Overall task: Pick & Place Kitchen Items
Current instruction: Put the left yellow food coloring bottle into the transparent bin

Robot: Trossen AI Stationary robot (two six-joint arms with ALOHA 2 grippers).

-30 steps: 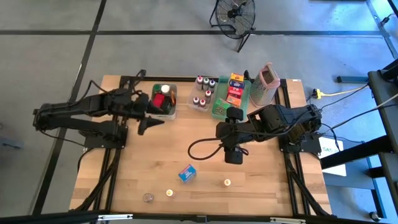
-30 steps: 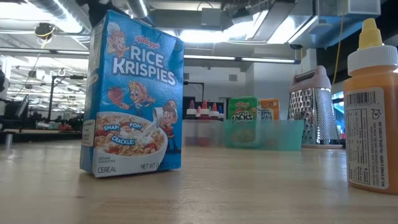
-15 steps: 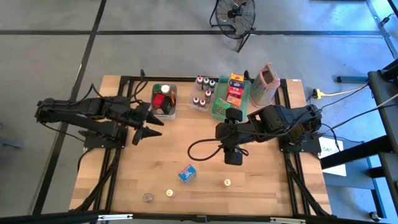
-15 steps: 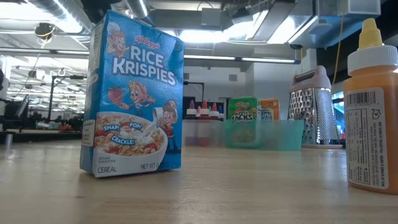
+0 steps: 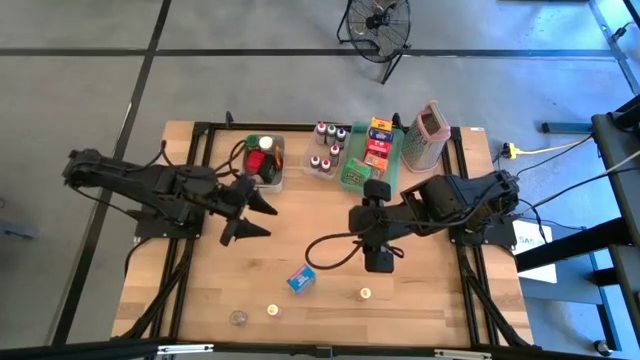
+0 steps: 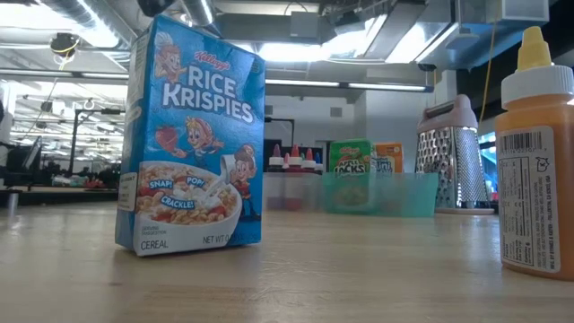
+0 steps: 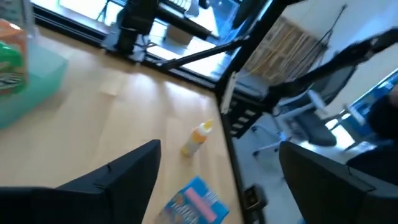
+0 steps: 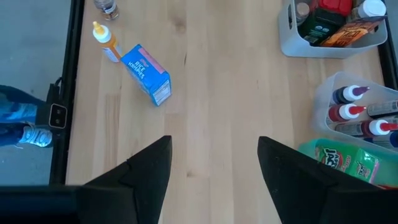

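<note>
We judge the sorting to be mostly done. At the far side of the counter one clear bin holds jars and a red-capped thing, a second clear bin holds small bottles with coloured caps, and the green tray holds food boxes, with the grater standing just beside it (that one is not part of the job).

What is left lies on the near half of the counter: the blue cereal box, the orange bottle near it, a second small bottle and a small round jar close to the near edge. All four are loose and well apart from the bins.

Our left gripper hangs over the counter between the first bin and the cereal box, its fingers spread wide and holding nothing. Our right gripper hovers near the middle of the counter, pointed mostly down; from its wrist view the fingers stand apart with bare wood between them, also empty.

So four items remain, and we expect the cereal box, lying between both grippers, to be the likeliest next pick.
</note>
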